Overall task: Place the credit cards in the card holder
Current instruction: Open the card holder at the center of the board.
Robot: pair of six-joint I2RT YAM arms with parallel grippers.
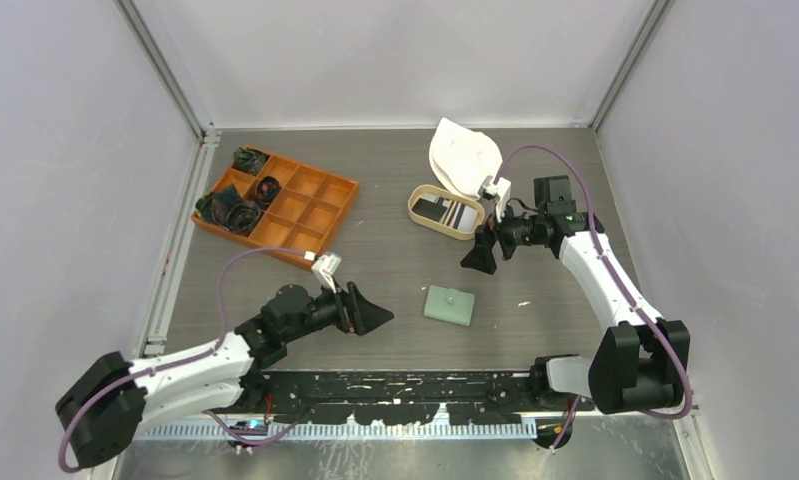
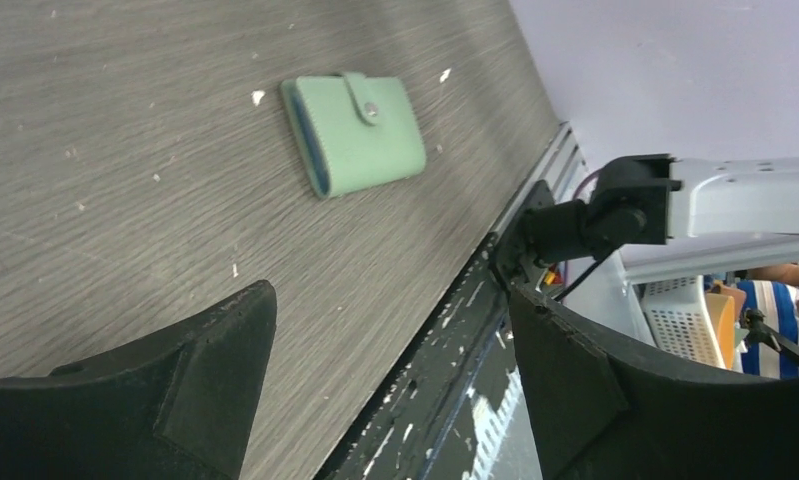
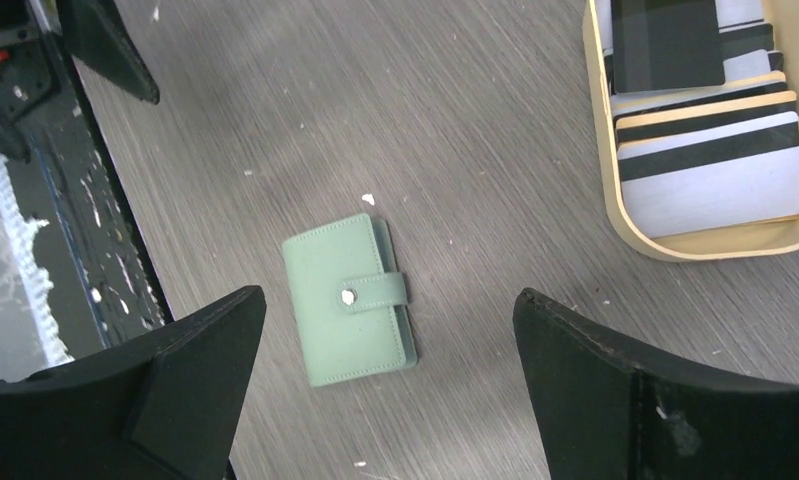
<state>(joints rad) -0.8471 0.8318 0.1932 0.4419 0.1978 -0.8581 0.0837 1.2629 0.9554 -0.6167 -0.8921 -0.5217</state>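
Observation:
The sage-green card holder (image 1: 449,305) lies shut and snapped on the table; it also shows in the left wrist view (image 2: 357,132) and the right wrist view (image 3: 346,299). Several credit cards (image 1: 447,212), black, grey and white, lie stacked in the oval tan tray (image 1: 417,202), also seen in the right wrist view (image 3: 710,150). My left gripper (image 1: 378,317) is open and empty, left of the holder. My right gripper (image 1: 477,258) is open and empty, above the table between the tray and the holder.
An orange compartment box (image 1: 310,212) with dark cord bundles (image 1: 231,210) stands at the back left. A white cloth-like thing (image 1: 462,155) lies behind the tray. The black base rail (image 1: 405,385) runs along the near edge.

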